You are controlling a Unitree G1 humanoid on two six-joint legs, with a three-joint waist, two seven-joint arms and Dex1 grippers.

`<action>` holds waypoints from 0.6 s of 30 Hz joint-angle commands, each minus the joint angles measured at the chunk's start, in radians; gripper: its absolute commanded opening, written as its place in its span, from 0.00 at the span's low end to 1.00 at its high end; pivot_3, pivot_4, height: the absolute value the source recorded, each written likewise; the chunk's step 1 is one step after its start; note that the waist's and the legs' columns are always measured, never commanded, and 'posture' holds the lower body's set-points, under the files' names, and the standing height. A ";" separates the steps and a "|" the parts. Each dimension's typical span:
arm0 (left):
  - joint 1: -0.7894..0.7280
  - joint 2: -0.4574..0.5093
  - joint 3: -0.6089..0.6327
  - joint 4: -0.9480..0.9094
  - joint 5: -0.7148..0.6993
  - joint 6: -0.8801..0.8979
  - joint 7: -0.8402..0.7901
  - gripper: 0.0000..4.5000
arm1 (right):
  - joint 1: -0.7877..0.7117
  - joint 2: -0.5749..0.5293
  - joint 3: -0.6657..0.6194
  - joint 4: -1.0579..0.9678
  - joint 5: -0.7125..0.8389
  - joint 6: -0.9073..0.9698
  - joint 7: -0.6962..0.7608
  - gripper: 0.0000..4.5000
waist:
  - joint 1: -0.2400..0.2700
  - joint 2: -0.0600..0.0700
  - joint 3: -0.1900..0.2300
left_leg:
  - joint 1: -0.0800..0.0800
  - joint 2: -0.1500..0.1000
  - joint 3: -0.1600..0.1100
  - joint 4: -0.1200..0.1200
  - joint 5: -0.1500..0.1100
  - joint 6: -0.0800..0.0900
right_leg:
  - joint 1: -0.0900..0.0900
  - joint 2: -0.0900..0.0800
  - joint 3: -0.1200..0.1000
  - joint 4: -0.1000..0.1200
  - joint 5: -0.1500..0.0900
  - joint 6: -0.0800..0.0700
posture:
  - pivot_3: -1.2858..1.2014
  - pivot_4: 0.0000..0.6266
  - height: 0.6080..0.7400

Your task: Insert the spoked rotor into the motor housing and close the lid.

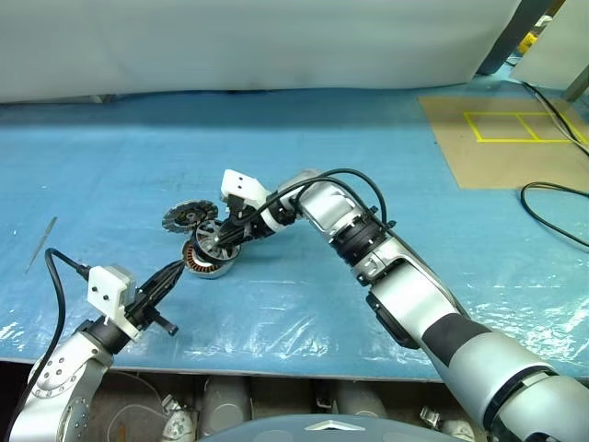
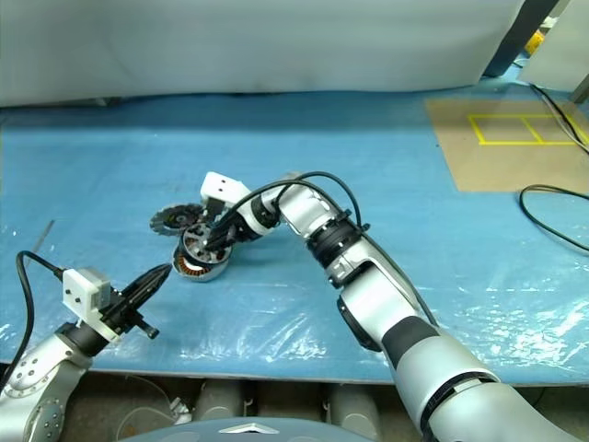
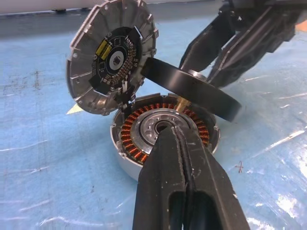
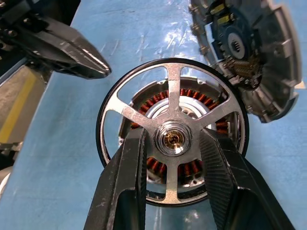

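Copper-wound motor housing [image 4: 187, 108] open, spoked rotor [image 4: 173, 139] tilted above — lid [image 3: 111, 56] propped beside

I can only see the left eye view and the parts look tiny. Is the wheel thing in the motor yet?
Observer: Not yet. The spoked rotor is tilted just above the motor housing, held by the right gripper around its hub.
Operator: What's inside the housing?
Observer: A ring of copper-orange windings around a silver hub, seen through the rotor's spokes.
Operator: Where's the lid?
Observer: The lid leans tilted against the housing's rim, its dark inner face with a yellow label turned toward the left gripper.
Operator: Is the left gripper helping?
Observer: No. It is shut, holds nothing, and points at the housing from the near side.
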 commanded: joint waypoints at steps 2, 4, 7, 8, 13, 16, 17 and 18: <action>0.012 -0.005 0.028 -0.041 -0.010 -0.023 0.004 0.00 | -0.060 0.064 -0.026 0.068 0.002 -0.076 -0.032 0.28 | -0.001 0.000 0.000 | 0.000 0.000 0.000 0.000 0.000 0.000 | 0.000 0.000 0.000 0.000 0.000 0.000 | 0.52 0.24 1.00; 0.015 -0.010 0.029 -0.044 -0.009 -0.024 0.007 0.00 | -0.072 0.078 -0.031 0.105 -0.003 -0.097 -0.038 0.28 | 0.000 0.000 0.000 | 0.000 0.000 0.000 -0.001 0.000 0.000 | 0.000 0.000 0.000 0.000 0.000 0.000 | 0.52 0.24 1.00; 0.019 -0.015 0.029 -0.046 -0.005 -0.026 0.011 0.00 | -0.085 0.092 -0.036 0.142 -0.008 -0.120 -0.038 0.28 | 0.001 0.000 0.000 | 0.000 0.000 0.000 -0.001 0.000 0.000 | 0.000 0.000 0.000 -0.001 0.000 0.000 | 0.52 0.24 1.00; 0.023 -0.017 0.030 -0.047 -0.004 -0.028 0.011 0.00 | -0.086 0.094 -0.032 0.143 -0.010 -0.123 -0.032 0.28 | 0.001 0.000 0.000 | 0.000 0.000 0.000 -0.001 0.000 0.000 | 0.000 0.000 0.000 -0.001 0.000 0.000 | 0.52 0.24 1.00; 0.039 -0.019 0.047 -0.051 -0.017 -0.035 0.010 0.00 | -0.096 0.064 -0.015 0.110 -0.024 -0.123 0.028 0.28 | 0.001 0.000 0.000 | 0.000 0.000 0.000 -0.001 0.000 0.000 | 0.000 0.000 0.000 -0.001 0.000 0.000 | 0.52 0.24 1.00; 0.047 -0.017 0.060 -0.048 -0.022 -0.039 0.005 0.00 | -0.104 0.056 -0.017 0.073 -0.024 -0.104 0.059 0.28 | 0.002 0.000 0.000 | 0.000 0.000 0.000 -0.001 0.000 0.001 | 0.000 0.000 0.000 -0.001 0.000 0.000 | 0.52 0.24 1.00; 0.048 -0.017 0.062 -0.047 -0.023 -0.040 0.004 0.00 | -0.106 0.056 -0.017 0.062 -0.022 -0.097 0.066 0.28 | 0.001 0.000 0.000 | 0.000 0.000 0.000 -0.001 0.000 0.001 | 0.000 0.000 0.000 -0.001 0.000 0.000 | 0.52 0.24 1.00; 0.050 -0.017 0.065 -0.046 -0.023 -0.040 0.003 0.00 | -0.110 0.059 -0.021 0.053 -0.017 -0.087 0.072 0.28 | 0.001 0.000 0.000 | 0.000 0.000 0.000 -0.001 -0.001 0.001 | 0.000 0.000 0.000 -0.001 0.000 0.000 | 0.52 0.24 1.00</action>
